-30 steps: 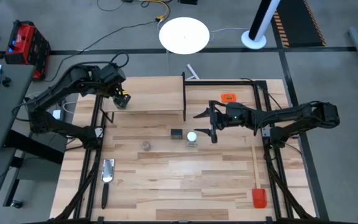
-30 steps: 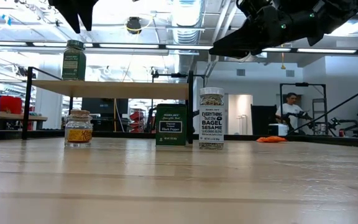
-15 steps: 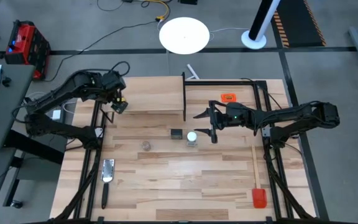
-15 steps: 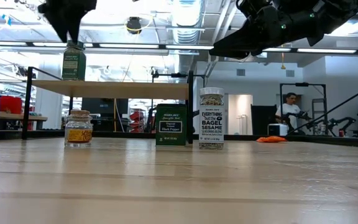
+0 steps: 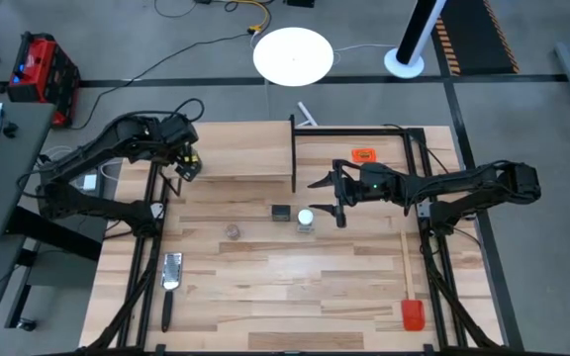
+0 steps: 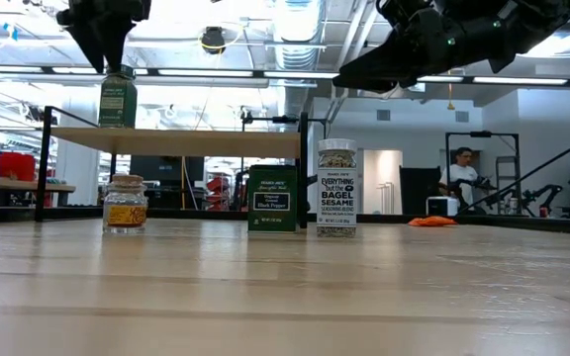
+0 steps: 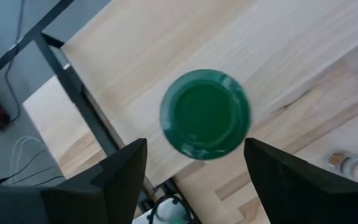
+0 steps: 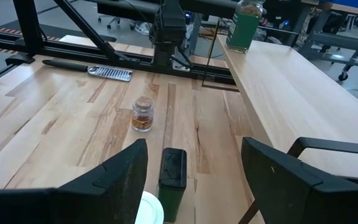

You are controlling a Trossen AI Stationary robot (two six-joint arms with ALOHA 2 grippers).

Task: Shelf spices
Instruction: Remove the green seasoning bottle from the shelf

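Observation:
The green-lidded jar (image 6: 118, 96) stands upright on the left end of the light-wood shelf (image 5: 236, 150). My left gripper (image 7: 196, 143) is open just above it. Its fingers stand on either side of the green lid (image 7: 205, 114), with a gap showing on only one side. The clear jar with white lid (image 5: 306, 219), the black tin (image 5: 281, 213) and the brownish jar (image 5: 234, 231) stand on the table in front of the shelf. My right gripper (image 5: 336, 194) is open and empty, hovering to the right of the white-lidded jar.
An orange tag (image 5: 364, 154) lies at the far right. A red-headed spatula (image 5: 410, 297) lies along the right edge. A metal utensil with a dark handle (image 5: 170, 275) lies near left. The shelf's black frame post (image 6: 303, 168) stands behind the tin. A person (image 6: 460, 178) sits far behind the table.
My left gripper has shifted a little toward the table's left and near edges above the green-lidded jar, and it shows lower over the lid in the low view. The jar stands still on the shelf.

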